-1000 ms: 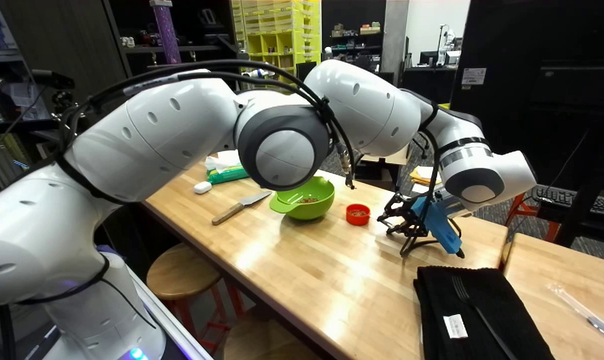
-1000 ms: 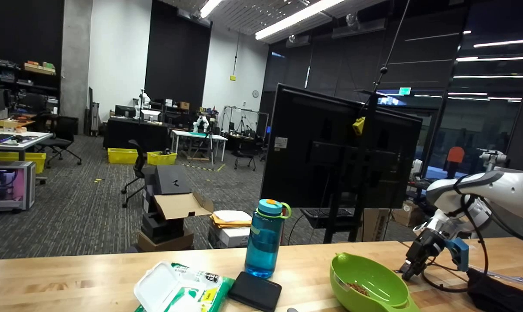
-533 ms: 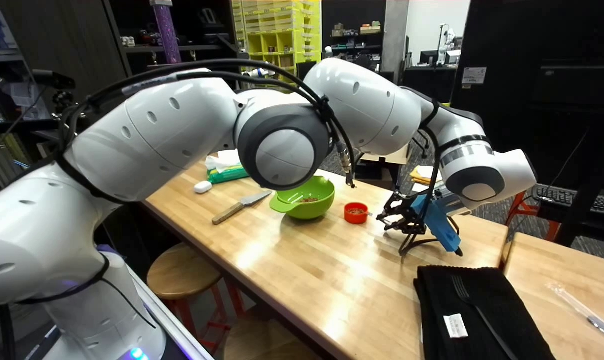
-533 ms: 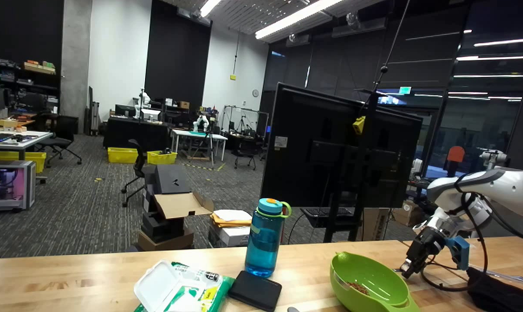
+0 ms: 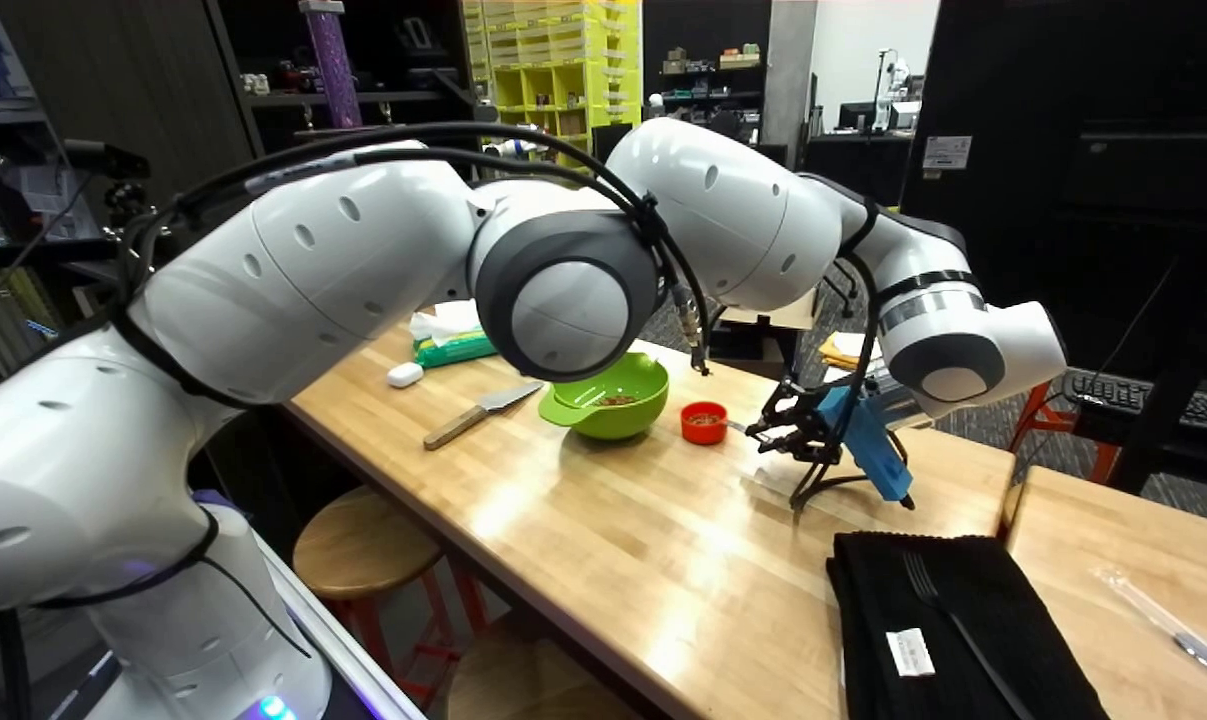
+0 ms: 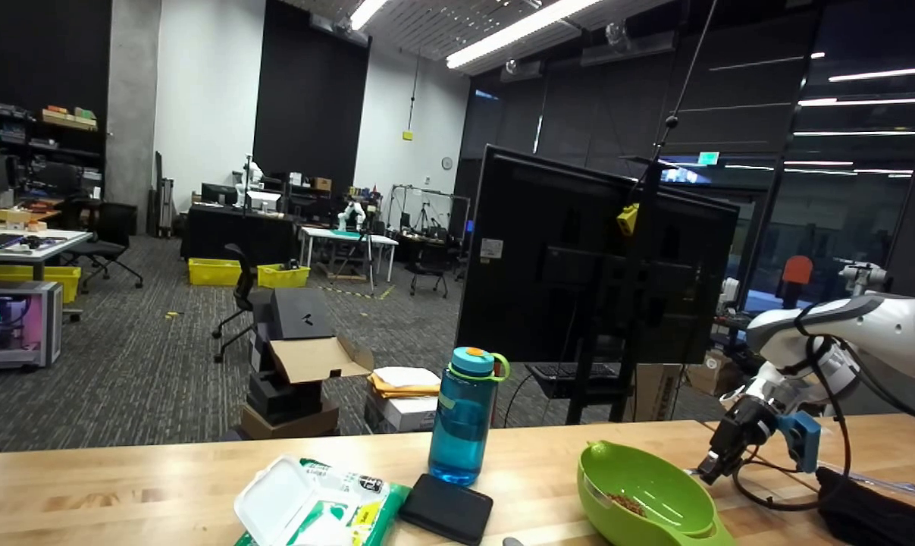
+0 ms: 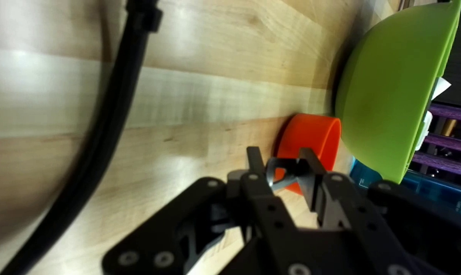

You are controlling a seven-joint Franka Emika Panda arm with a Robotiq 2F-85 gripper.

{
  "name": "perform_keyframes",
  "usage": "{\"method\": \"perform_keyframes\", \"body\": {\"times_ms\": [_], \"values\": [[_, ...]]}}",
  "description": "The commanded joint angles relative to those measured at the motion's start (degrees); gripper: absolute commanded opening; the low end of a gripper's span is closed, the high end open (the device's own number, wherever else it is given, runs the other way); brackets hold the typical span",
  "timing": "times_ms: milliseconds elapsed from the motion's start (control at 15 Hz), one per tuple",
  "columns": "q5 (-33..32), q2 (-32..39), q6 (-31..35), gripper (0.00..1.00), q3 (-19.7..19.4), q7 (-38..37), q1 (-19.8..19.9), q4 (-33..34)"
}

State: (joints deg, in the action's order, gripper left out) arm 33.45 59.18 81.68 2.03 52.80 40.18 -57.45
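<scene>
Red cup: upright on the wooden table, just right of the green bowl in an exterior view; standing flat and mouth-up presumably keeps its brown bits from spilling.
Metal handle: juts from the cup's right side toward the gripper, likely the easiest part to take without upsetting the contents.
Jaws: partly apart, the handle's end between the fingertips in the wrist view; whether they pinch it, I cannot tell.
Arm: reaching far right and bent low at the wrist, seemingly to bring the fingertips level with the handle.
Green bowl: upright, more bits at the bottom, where its deep wall should contain them.
Broad knife: flat, just left of the bowl, its grip toward the near edge, perhaps for easy reach.
Black cloth: folded at the near right, seemingly as a rest for the fork.
Blue bottle: upright, with a black case flat just beside it.
</scene>
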Motion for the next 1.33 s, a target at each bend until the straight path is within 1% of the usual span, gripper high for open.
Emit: {"method": "perform_keyframes", "body": {"times_ms": [0,533,1267], "values": [[0.21,0.79,0.19,0.06,0.23,0.78,0.13,0.33],[1.0,0.92,-0.25,0.07,0.55,1.44,0.37,0.12],[4.51,1.16,-0.06,0.07,0.64,1.49,0.54,-0.82]]}}
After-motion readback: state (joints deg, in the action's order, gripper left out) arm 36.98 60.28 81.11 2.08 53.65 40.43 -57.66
